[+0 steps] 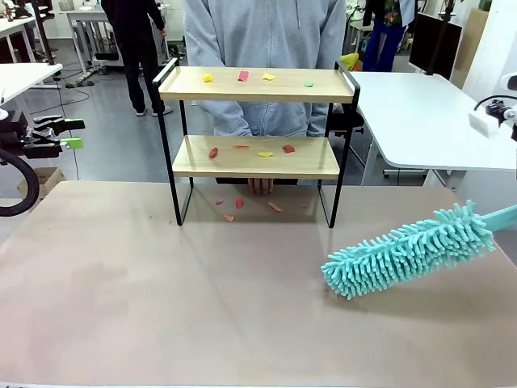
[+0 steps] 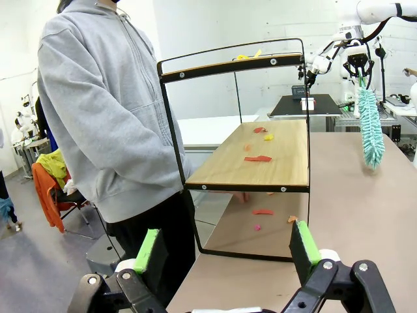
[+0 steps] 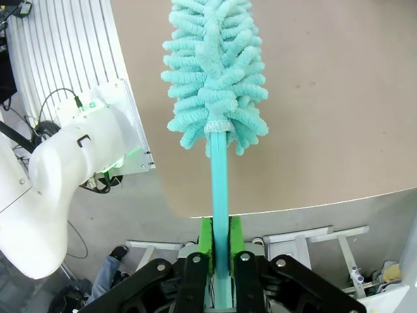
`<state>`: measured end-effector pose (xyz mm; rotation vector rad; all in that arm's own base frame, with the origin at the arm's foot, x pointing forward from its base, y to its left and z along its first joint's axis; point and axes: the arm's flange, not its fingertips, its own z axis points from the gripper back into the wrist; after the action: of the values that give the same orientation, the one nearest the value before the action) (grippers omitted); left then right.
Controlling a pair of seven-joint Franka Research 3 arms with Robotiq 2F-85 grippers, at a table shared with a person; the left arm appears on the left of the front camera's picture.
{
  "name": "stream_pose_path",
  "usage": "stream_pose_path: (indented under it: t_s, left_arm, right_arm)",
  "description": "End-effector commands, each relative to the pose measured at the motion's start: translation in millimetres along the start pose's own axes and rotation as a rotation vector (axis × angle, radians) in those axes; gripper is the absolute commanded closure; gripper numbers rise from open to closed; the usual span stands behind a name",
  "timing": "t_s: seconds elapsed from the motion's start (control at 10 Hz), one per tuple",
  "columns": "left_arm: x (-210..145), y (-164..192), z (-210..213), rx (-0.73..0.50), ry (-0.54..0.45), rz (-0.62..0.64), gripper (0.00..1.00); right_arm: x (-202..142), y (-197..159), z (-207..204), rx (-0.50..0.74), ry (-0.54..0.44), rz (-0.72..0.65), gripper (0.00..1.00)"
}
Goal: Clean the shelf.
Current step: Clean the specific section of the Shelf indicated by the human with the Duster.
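Observation:
The shelf (image 1: 257, 86) stands at the table's far middle, with two light wood boards in a thin black frame. Small red, yellow and green scraps (image 1: 244, 76) lie on the top board, more scraps on the lower board (image 1: 242, 166) and on the table under it. My right gripper (image 3: 219, 244) is shut on the teal handle of a fluffy teal duster (image 3: 215, 72). The duster head (image 1: 408, 250) hovers low over the table's right side, apart from the shelf. My left gripper (image 1: 74, 133) hangs open and empty off the table's left, its green pads (image 2: 303, 242) framing the shelf (image 2: 260, 160) side-on.
A person in a grey hoodie (image 1: 266, 40) stands right behind the shelf, with a hand (image 1: 260, 185) at the table's far edge. A white table (image 1: 428, 113) stands at the back right. The brown tabletop (image 1: 161, 291) in front of the shelf is bare.

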<state>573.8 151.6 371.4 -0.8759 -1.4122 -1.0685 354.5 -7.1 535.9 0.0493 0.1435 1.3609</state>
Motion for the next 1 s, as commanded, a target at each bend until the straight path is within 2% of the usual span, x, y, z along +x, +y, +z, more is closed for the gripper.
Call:
stream_pose_path:
  t_s: [0.0,0.9]
  left_arm:
    - [2.2,-1.0,0.4,-0.001,0.006,-0.003,0.00]
    - [2.2,-1.0,0.4,-0.001,0.006,-0.003,0.00]
  right_arm:
    - [-2.0,0.1,0.2,0.004,-0.004,0.008,0.87]
    - [-2.0,0.1,0.2,0.004,-0.004,0.008,0.87]
